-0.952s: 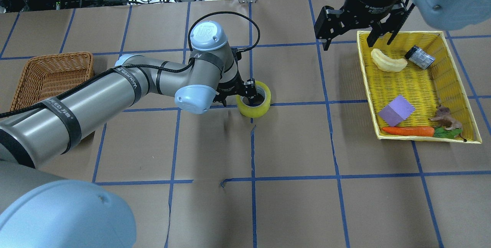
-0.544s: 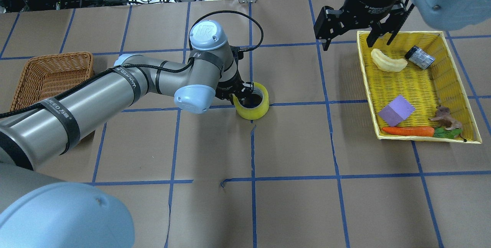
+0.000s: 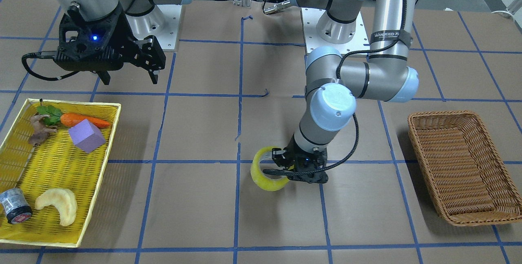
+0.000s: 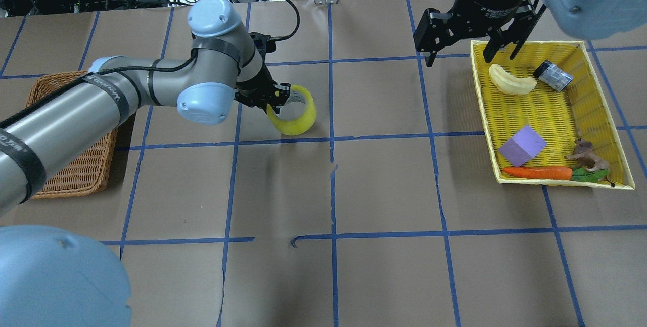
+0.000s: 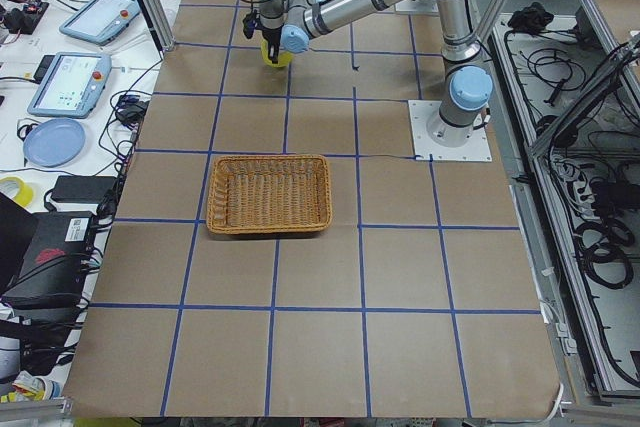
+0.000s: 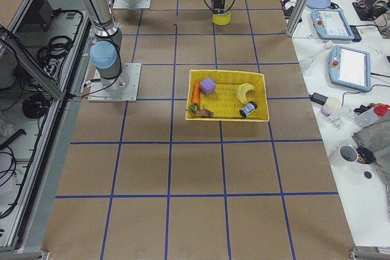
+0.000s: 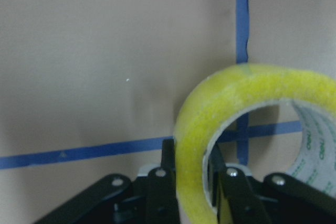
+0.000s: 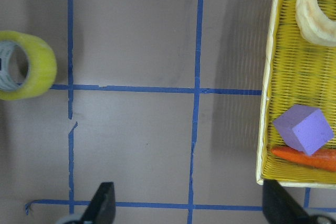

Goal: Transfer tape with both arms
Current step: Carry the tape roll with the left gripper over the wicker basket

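Two end effectors, two different states. My left end effector (image 7: 191, 184) is clamped on the tape (image 7: 220, 98). Its wrist view shows how: one finger sits inside the whitish core and one outside, pinching the roll's wall. The front-facing view adds that the roll hangs roughly flat, clear of the counter (image 4: 384, 190), its shadow lying apart from it, well away from the yellow tray (image 4: 477, 94). My right end effector (image 4: 462, 49) hangs spread wide and empty, high above the counter. Brown paper with a blue-line grid covers the counter. The side views alone show a white bench with teach pendants (image 5: 88, 17) and cables alongside.
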